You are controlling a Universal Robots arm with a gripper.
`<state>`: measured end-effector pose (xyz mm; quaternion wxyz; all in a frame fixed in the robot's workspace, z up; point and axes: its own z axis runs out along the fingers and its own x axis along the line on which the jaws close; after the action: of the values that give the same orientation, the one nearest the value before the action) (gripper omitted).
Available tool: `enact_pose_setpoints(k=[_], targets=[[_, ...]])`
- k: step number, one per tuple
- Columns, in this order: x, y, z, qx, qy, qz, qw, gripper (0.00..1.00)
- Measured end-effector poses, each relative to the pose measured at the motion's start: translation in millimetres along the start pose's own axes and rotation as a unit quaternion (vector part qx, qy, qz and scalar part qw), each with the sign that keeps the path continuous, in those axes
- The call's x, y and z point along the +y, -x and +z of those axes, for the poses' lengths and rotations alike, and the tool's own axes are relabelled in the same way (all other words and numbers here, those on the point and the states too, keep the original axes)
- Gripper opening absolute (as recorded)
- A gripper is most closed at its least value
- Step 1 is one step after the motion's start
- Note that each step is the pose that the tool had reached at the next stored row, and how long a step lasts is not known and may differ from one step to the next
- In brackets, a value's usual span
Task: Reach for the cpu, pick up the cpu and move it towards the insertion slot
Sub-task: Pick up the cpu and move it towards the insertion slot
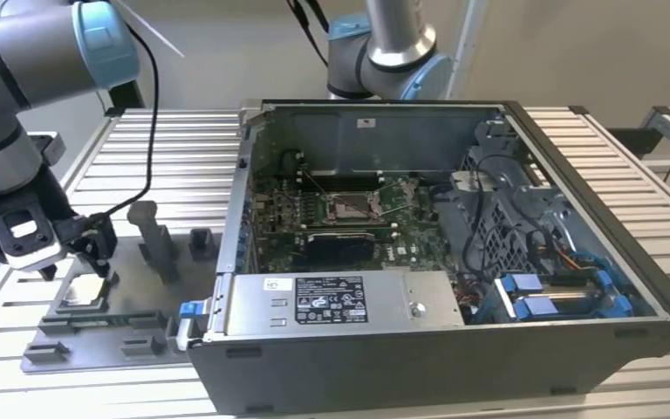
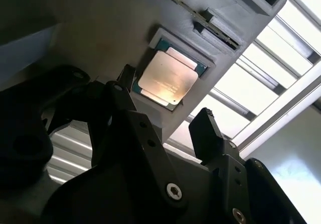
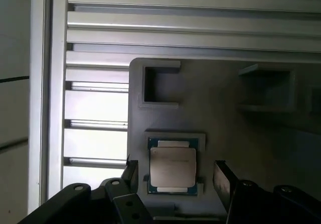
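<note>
Apparently, end effector (image 3: 176, 174) (jaws apart) just above the cpu (image 3: 173, 166).

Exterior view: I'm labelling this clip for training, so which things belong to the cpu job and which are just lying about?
Job: cpu in its grey tray; open gripper over it; insertion slot inside the computer case.
Lying about: power supply; upright grey blocks; blue drive caddies; second arm behind the case.
</note>
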<state>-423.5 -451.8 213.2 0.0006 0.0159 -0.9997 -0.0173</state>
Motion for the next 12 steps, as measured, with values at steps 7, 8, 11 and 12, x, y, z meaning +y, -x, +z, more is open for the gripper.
enact_pose_setpoints(k=[7, 8, 11, 12], targets=[[-0.9, 0.0, 11.3, 0.0000, 0.0000, -0.001, 1.00000, 1.00], [-1.0, -0.1, 12.5, 0.0000, 0.0000, -0.001, 1.00000, 1.00], [-1.1, -0.5, 15.9, 0.0000, 0.0000, -0.001, 1.00000, 1.00], [-1.2, -0.5, 17.0, 0.0000, 0.0001, -0.001, 1.00000, 1.00]])
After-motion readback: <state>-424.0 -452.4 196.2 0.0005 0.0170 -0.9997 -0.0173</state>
